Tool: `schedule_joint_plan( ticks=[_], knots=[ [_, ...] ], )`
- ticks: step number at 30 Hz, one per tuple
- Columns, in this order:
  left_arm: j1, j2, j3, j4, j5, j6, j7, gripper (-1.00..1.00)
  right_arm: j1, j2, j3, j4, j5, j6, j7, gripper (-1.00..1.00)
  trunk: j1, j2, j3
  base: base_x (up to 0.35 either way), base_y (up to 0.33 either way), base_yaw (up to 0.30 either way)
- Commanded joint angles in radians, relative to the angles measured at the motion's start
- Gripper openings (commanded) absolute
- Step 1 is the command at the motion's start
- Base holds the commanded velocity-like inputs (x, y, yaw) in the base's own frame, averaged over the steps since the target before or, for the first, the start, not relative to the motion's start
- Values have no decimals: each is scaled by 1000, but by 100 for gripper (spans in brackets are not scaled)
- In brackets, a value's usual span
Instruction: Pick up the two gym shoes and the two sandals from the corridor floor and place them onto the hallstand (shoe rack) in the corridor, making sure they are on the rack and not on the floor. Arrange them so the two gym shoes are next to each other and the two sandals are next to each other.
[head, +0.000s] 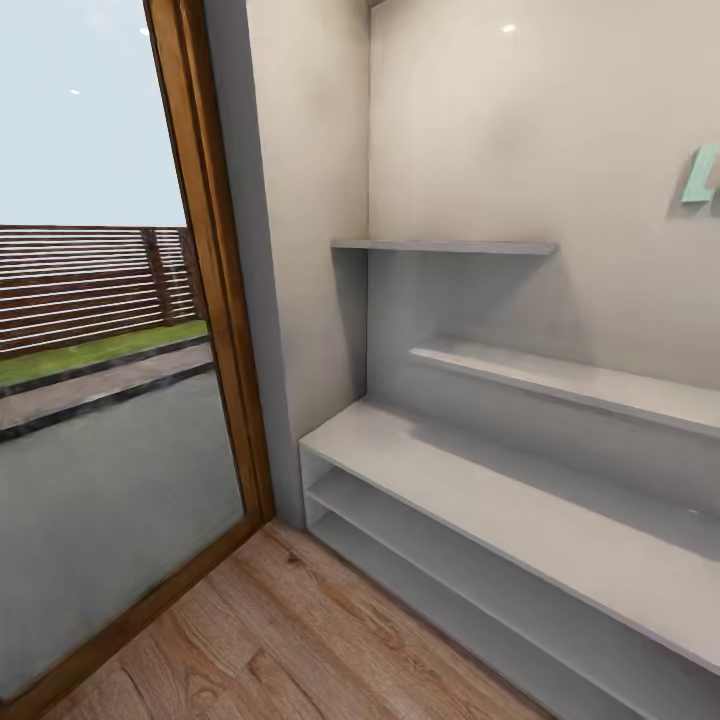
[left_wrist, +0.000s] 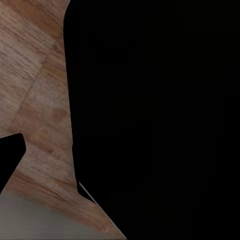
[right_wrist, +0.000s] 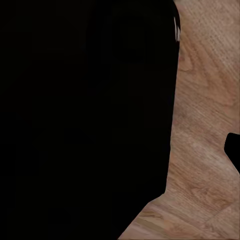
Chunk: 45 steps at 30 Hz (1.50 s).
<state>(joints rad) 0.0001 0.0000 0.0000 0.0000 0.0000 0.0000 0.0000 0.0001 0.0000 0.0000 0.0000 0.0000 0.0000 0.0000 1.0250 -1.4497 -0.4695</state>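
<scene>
1. The hallstand (head: 520, 500) is seen in the head view as a light grey unit set against the wall: a low wide bench top, two open shelves beneath it, and staggered wall shelves above.
2. Its long axis runs from the corner by the glass door away toward the right edge of the head view, so the bench top is presented at a slant rather than square-on.
3. Nothing is seen lying on the bench top or on the parts of the lower shelves that are in sight; no gym shoe or sandal is found in any picture, so their place cannot be told.
4. The corridor floor (head: 280, 640), light brown wood-grain plank, is seen in front of the hallstand and bears nothing in the part shown.
5. In both wrist views the same plank flooring (left_wrist: 40, 100) (right_wrist: 205, 125) is seen beside large black shapes, so both arms are judged to hang low, pointing down at the floor.
6. Which arm is nearer the hallstand cannot be judged, and whether either gripper is wide, narrow or holding anything cannot be told.
7. A wood-framed glass door (head: 215, 300) stands left of the hallstand, with a fence and lawn behind it.
8. The step is judged to be travel or search: the shoes must first be found.
</scene>
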Motion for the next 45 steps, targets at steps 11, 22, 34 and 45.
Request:
schedule_joint_plan(
  ticks=[11,22,34,45],
  knots=[
    [0,-2,-3,8,2,-2,-2,100,-5,26,5,-32,5,-13,-3,100,0,0,0,0,0,0],
    [-9,7,-3,-47,9,-15,-2,100,-5,9,1,-92,4,-75,-5,100,0,0,0,0,0,0],
    [-36,26,-1,-115,9,-82,10,100,-7,-42,-5,-159,-1,-142,-5,100,0,0,0,0,0,0],
    [-108,34,0,-337,11,-381,0,100,-8,-43,-2,-514,3,-368,4,100,0,0,0,0,0,0]
  ],
)
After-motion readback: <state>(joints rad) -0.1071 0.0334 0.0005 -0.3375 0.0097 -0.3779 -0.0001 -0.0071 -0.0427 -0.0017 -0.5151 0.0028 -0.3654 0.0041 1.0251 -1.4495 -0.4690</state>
